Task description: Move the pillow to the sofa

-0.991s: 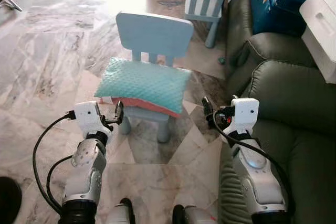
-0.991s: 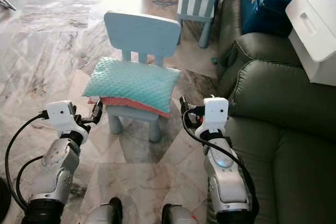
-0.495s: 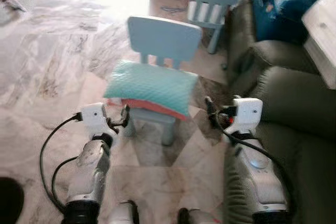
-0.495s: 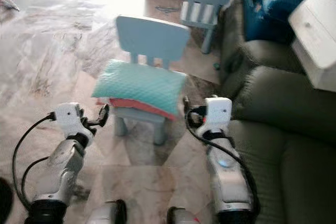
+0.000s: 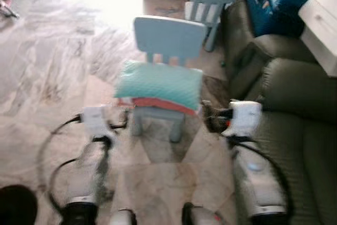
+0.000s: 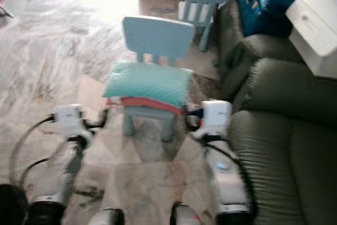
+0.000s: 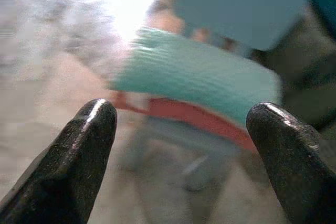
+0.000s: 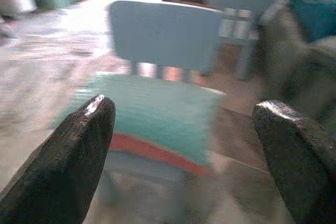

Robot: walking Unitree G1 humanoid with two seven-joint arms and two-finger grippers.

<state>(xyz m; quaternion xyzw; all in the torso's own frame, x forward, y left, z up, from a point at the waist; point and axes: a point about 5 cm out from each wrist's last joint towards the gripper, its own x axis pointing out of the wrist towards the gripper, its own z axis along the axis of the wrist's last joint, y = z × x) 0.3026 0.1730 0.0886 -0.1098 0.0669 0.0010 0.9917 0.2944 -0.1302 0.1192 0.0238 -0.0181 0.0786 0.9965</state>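
Left eye view: pillow (image 5: pixel 159 84) tops chair (image 5: pixel 167 40) beside sofa (image 5: pixel 295 109); both pincers spread, empty.

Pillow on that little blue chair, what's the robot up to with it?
The robot faces the small blue chair, where the teal pillow lies on the seat. Both grippers are open and held out short of it, the left gripper and the right gripper aimed at the pillow, neither touching. The green sofa waits on the robot's right. Nothing is lifted yet.

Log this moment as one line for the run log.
phase: approach | pillow: on small blue chair | left gripper: open, short of pillow | right gripper: open, short of pillow | sofa: robot's right
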